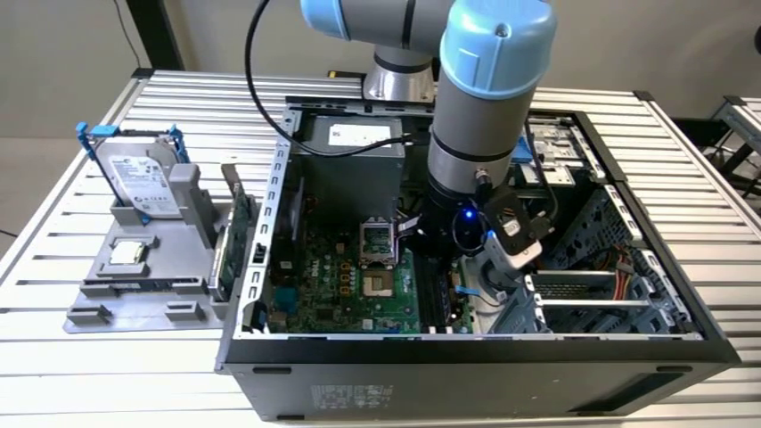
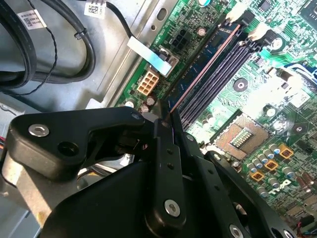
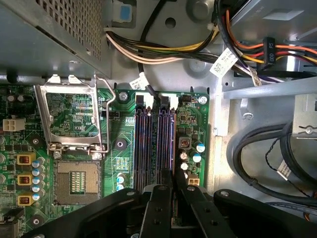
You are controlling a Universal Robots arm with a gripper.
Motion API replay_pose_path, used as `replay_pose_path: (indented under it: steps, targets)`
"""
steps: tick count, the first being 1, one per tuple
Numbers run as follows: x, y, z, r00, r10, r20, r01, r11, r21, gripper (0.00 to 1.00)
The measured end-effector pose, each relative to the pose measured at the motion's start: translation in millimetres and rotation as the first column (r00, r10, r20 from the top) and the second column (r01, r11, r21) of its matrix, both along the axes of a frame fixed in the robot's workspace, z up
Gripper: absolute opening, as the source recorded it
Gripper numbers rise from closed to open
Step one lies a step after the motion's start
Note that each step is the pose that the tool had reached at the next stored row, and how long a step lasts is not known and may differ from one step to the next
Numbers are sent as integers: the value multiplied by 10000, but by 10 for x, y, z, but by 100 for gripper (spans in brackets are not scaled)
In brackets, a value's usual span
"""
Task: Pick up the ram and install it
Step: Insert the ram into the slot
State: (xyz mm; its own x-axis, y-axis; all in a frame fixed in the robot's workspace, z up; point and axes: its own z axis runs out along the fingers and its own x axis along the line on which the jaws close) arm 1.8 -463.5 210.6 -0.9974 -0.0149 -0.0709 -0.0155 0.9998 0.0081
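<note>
While clamped edge-on between the gripper (image 2: 166,130) fingers, stood the ram (image 2: 198,72) along the black slots (image 2: 218,79), long axis parallel to them. Sat low over the outermost slot on the motherboard (image 3: 124,148), inside the computer case (image 1: 476,352).

Matt black plastic on gripper (image 2: 166,148), with bright metal screws. Thin, dark, faintly glossy board for ram (image 2: 198,74), perhaps blue-green. Glossy green motherboard (image 3: 124,148); shiny metal socket frame (image 3: 69,116); dull grey sheet-metal case (image 1: 666,267); ribbed pale metal table (image 1: 119,374).
</note>
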Motion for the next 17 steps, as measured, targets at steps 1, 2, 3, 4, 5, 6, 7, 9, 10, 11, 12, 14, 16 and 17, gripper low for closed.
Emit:
replay_pose_path:
  steps: [1, 2, 3, 4, 5, 6, 7, 9, 10, 11, 12, 14, 16, 17]
  targets:
    - [0, 0, 0, 10000, 0, 0, 0, 10000, 0, 0]
    - [0, 0, 0, 10000, 0, 0, 0, 10000, -1, 0]
    - [0, -1, -1, 10000, 0, 1, 0, 10000, -3, 100]
    - [0, -1, 0, 10000, 0, 0, 0, 10000, 0, 100]
    - [0, 0, -1, 10000, 0, 0, 0, 10000, 2, 100]
    - [0, 0, 0, 10000, 0, 0, 0, 10000, 1, 100]
    - [0, 0, 0, 10000, 0, 0, 0, 10000, 1, 100]
    - [0, 0, 13, 10000, 0, -3, 0, 10000, -12, 100]
    - [0, 0, 57, 10000, 0, -1, 0, 10000, -11, 100]
    - [0, 0, 104, 10000, -1, -1, 1, 10000, -10, 100]
    - [0, 0, 149, 10000, -9, -1, 9, 10000, -9, 100]
    - [0, 0, 234, 10000, -20, 0, 20, 10000, -10, 100]
    - [0, 0, 321, 10000, -24, -1, 24, 10000, -9, 100]
    - [0, 0, 350, 10000, -24, -1, 24, 10000, -9, 100]
